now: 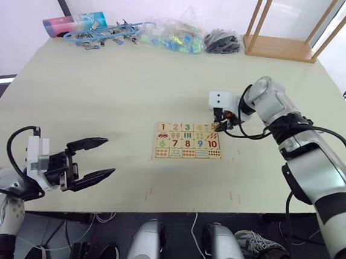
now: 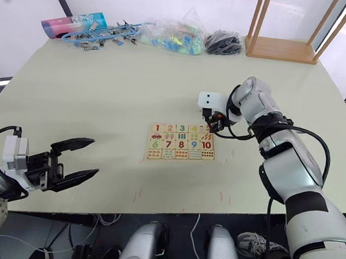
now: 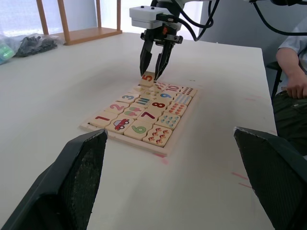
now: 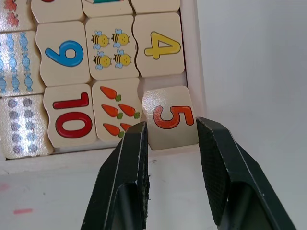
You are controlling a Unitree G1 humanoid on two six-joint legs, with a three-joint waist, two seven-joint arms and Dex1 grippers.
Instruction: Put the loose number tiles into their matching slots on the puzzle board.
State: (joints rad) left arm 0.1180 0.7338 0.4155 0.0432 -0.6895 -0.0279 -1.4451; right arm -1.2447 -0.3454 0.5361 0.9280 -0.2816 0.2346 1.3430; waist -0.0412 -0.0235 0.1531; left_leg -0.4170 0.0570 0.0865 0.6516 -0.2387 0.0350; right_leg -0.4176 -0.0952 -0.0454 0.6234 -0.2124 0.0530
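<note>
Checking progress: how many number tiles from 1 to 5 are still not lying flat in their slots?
1: the 5 tile, tilted over the corner slot beside the 4 tile, between the right gripper's fingers. Tiles 1 to 4 sit flat in the puzzle board.

Puzzle board (image 1: 186,157) lay flat mid-table, pale wood, thin frame. Tiles 1–4 (image 1: 181,128) sat seated in the far-edge slots. Tile 5 (image 4: 169,117), red digit, was tilted at the corner slot, not fully seated.

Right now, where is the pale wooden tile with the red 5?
The red 5 tile sits tilted at the wooden puzzle board's corner, beside the yellow 4 tile, between the right end effector's fingers.
</note>
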